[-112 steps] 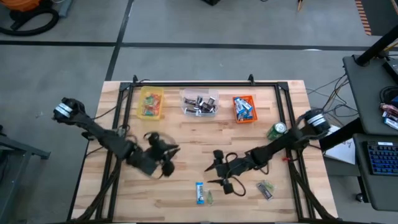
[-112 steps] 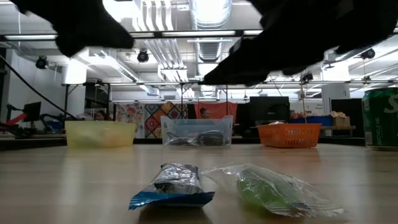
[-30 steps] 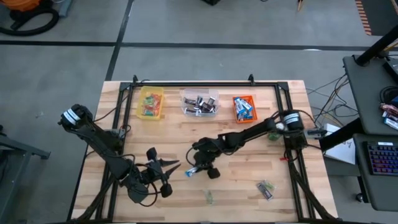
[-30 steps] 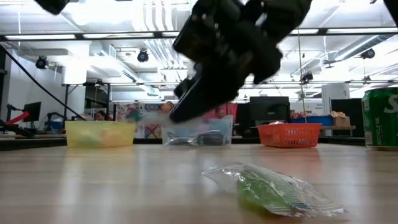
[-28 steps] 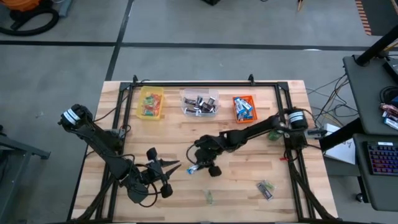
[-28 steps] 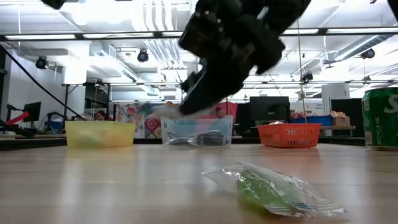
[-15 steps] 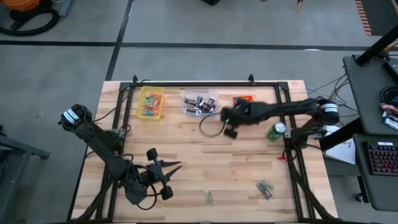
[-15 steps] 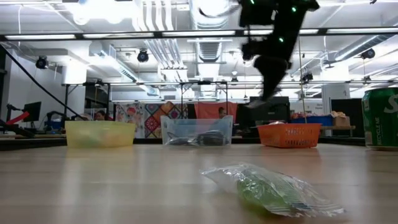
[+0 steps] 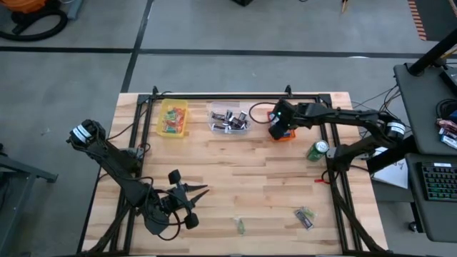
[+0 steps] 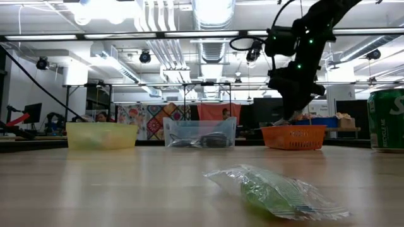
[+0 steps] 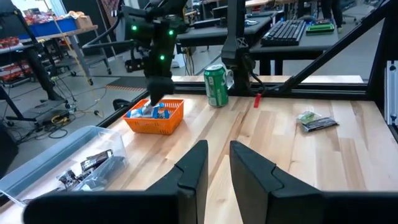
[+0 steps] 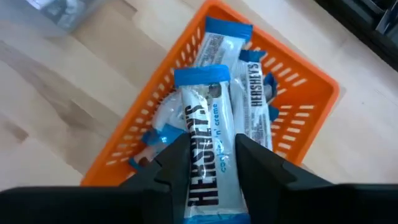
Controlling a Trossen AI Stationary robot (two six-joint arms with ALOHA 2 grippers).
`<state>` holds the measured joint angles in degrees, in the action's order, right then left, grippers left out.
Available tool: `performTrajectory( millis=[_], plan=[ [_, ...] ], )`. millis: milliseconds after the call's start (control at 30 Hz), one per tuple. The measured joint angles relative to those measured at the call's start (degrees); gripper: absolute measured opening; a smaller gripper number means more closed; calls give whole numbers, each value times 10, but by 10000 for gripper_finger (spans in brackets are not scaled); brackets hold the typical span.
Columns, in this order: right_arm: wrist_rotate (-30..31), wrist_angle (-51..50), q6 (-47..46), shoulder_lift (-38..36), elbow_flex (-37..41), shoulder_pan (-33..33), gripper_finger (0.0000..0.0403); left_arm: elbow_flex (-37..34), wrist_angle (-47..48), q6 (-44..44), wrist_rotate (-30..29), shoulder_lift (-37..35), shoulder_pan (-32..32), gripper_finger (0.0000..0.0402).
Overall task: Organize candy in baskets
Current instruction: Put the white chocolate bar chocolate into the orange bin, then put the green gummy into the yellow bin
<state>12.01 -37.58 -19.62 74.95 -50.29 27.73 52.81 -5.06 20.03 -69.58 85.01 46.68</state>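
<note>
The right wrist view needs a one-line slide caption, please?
Right gripper poised over orange basket, a blue-and-white bar between its fingers.

Right gripper [image 9: 280, 128] over orange basket [image 9: 287, 135]; left gripper [image 9: 200, 191] raised near table's [image 9: 271, 185] front-left.

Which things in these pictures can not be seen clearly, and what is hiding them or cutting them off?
- High view: the orange plastic basket is mostly hidden by the right tool above it.
- Low view: the green can is cut off by the picture's right edge.
- High view: the small green wrapped candy is too small to identify.
- Right wrist view: whether the blue-and-white bar between the fingers is gripped or released is unclear.
</note>
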Motion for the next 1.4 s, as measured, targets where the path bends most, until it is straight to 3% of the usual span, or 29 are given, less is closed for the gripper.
performTrajectory(
  millis=[433,500,600,667,733,1133,1400],
  plan=[
    [-8,-44,8,-9,-53,-6,138,0,0,19,0,35,-1,50],
    [-49,-62,8,-14,-69,-16,137,-1,0,31,0,43,-1,50],
    [-169,-67,0,-22,-84,-40,134,-1,0,44,1,50,-1,50],
    [-239,-67,-13,-26,-86,-71,131,-1,0,47,1,54,-1,50],
    [-268,-67,-34,-26,-85,-113,128,-1,0,47,1,58,-1,50],
    [-273,-119,-258,-17,-72,-414,123,-1,-1,45,0,69,-3,50],
    [-251,-167,-430,-17,-66,-536,127,-1,-1,26,-4,68,-6,50]
  ],
)
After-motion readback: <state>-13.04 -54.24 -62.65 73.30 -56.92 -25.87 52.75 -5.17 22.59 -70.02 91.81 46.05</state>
